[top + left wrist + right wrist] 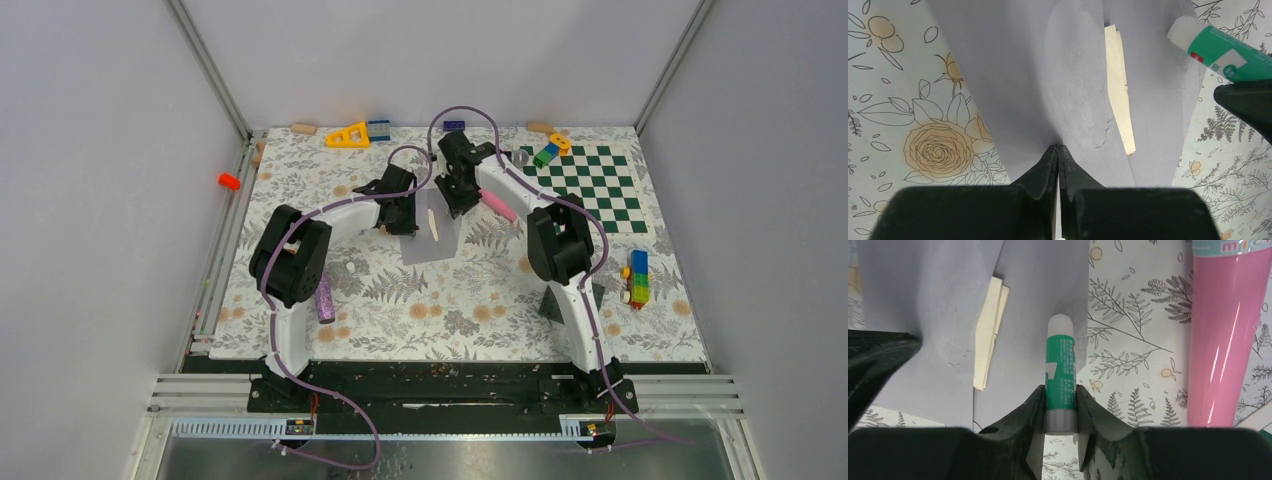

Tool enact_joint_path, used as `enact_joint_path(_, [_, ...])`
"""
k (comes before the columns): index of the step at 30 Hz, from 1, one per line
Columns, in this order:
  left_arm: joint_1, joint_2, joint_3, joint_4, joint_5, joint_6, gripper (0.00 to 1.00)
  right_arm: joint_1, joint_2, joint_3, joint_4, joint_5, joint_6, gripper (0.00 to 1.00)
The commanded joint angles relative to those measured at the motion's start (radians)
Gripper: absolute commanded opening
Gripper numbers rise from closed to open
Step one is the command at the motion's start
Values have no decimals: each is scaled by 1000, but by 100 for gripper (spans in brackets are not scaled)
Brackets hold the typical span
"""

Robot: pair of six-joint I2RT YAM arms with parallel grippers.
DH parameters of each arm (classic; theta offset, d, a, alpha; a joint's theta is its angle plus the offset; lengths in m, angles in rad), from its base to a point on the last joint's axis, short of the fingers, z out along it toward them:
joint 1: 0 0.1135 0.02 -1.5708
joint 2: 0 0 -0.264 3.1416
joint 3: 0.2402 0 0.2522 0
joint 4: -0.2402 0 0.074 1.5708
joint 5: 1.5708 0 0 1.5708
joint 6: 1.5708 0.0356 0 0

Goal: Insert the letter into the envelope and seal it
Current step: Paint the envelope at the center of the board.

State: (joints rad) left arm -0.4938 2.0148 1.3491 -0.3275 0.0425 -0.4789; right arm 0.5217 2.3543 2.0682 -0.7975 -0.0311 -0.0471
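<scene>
The letter [1120, 90] shows only as a narrow cream-tan strip; the rest is tucked between the grey sheets of the envelope [1013, 75]. At one end of the strip I can see two thin layers stacked, so it looks folded. No border shows on the exposed part.

The envelope is plain light grey and lies near the middle of the floral counter [450, 310], between my two tools. One of its sheets is lifted and bowed.

From above, the letter's visible strip runs from the near side toward the far side with a slight tilt. It lies inside the envelope's outline.

My left tool [1057, 155] has its fingers pressed together on a raised fold of the envelope. The letter strip is just beyond the fingertips and a little to their right in the left wrist view.

My right tool [1060, 395] is clamped on a green-and-white glue stick [1060, 370]. Its white tip points away from me over the grey paper. The letter strip lies just left of that tip, apart from it, with its long edge roughly in line with the stick. I cannot tell whether the tip touches the paper.

A pink cylinder [1228, 330] lies on the counter to the right of the stick.
</scene>
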Motion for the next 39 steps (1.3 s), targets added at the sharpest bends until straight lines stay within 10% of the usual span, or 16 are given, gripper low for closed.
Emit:
enact_joint_path(1, [-12,32,-21,-104,-38,9,0,-8,-59,-46,-54,68,-35,0])
enact_joint_path(39, [-14,33,-16,-105,-67,5,0,-12,-68,-45,-147,-88,15,0])
